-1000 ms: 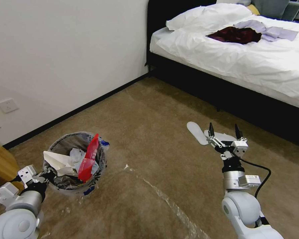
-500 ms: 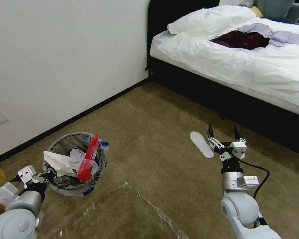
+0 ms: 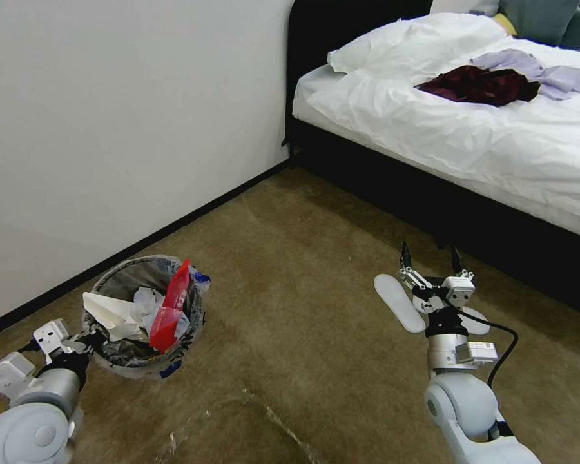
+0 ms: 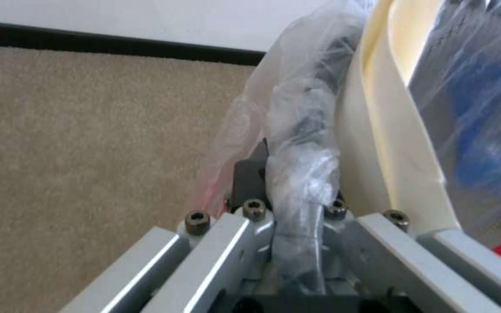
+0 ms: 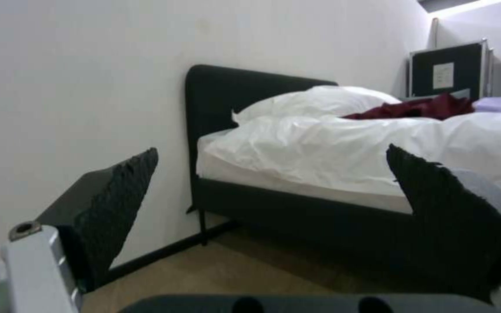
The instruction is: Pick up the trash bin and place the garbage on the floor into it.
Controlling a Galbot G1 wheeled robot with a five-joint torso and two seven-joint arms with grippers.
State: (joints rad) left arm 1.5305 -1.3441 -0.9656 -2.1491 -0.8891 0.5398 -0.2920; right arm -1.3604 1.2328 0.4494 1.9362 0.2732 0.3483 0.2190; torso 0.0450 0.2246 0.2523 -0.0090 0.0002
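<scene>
The trash bin is held at the left of the head view, over the carpet, near the wall's black skirting. It is gripped at its near rim by the left gripper. In the left wrist view the left gripper's jaws are seen clenched on the wire rim with the crinkly clear liner bunched between them.

Handling, as judged: the bin is taken to be light, a stiff mesh shell. The liner is slippery film, so a pinch on plastic alone would be expected to slide. The rim wire under the film is the sound place to hold, and that is where it appears to be held now. A one-sided rim hold is likely to let the bin tip away from the gripper.

Orientation: the bin's long axis is close to upright, mouth up, tilted slightly. A red wrapper stands on end in it, pointing up past the rim. Crumpled white paper lies beside it inside.

The right gripper is held well above the carpet near the bed, released, jaws wide apart, grasping nothing. White slippers lie on the carpet just beside and under it, long axes running roughly toward the bed.
</scene>
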